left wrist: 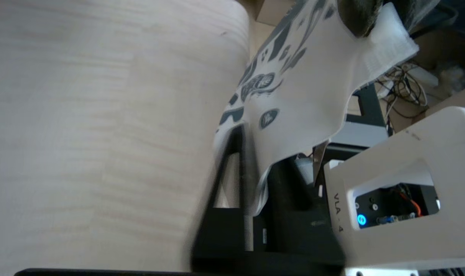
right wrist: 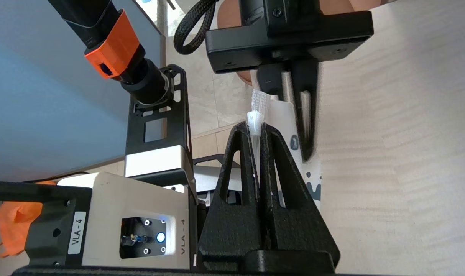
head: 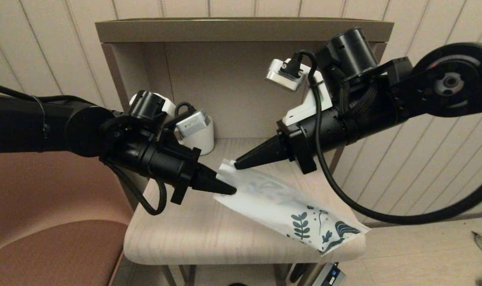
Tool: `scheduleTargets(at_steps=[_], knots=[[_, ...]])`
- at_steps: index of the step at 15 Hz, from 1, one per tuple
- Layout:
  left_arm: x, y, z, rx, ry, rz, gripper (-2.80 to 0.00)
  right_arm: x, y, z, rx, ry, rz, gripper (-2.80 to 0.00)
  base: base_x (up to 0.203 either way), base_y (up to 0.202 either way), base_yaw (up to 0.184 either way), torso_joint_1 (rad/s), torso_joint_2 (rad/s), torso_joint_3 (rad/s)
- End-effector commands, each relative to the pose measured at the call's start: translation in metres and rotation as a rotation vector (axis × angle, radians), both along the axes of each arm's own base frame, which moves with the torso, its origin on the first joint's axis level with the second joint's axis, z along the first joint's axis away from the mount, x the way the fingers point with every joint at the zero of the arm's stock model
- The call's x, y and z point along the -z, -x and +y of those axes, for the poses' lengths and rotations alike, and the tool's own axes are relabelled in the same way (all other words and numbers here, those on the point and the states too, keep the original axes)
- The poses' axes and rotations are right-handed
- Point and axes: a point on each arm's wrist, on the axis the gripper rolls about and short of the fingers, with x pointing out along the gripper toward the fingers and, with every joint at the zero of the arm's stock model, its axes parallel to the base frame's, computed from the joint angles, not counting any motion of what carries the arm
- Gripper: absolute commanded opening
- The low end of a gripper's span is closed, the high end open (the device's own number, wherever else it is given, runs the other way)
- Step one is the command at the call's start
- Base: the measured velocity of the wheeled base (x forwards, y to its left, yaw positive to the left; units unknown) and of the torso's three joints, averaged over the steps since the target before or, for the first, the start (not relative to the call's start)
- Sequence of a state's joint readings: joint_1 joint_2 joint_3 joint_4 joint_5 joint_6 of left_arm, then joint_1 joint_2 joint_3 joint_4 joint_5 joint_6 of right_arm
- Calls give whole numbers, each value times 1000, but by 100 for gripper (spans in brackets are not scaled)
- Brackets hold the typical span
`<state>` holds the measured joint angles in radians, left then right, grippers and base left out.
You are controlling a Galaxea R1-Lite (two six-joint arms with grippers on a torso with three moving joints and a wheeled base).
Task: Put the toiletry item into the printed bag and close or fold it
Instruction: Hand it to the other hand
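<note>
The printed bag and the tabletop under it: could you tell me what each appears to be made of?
The printed bag, pinched by both the left gripper and the right gripper, looks like thin, matte white plastic film: it sags and ripples, with a crimped sealed edge. It could be coated paper. The tabletop looks like pale wood or wood-grain laminate, judging by its streaked grain and smooth finish.

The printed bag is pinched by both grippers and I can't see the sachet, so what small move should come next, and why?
Probably open the left gripper to let go of the bag's side, while the right keeps hold. The right gripper is shut on the bag's ribbed top edge and the left gripper pinches the side just below it, with the leaf-printed end resting on the table. Whether the sachet is inside cannot be seen.
</note>
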<state>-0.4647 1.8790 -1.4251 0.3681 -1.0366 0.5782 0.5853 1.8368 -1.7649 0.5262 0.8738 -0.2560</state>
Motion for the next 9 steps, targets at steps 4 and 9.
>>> scheduleTargets(at_steps=[4, 9], knots=[[-6, -2, 4, -10, 15, 1, 0, 3, -1, 2, -9, 4, 8, -280, 0, 0, 0, 0, 0, 0], [-15, -1, 4, -11, 28, -20, 0, 7, -5, 7, -15, 8, 10, -280, 0, 0, 0, 0, 0, 0]])
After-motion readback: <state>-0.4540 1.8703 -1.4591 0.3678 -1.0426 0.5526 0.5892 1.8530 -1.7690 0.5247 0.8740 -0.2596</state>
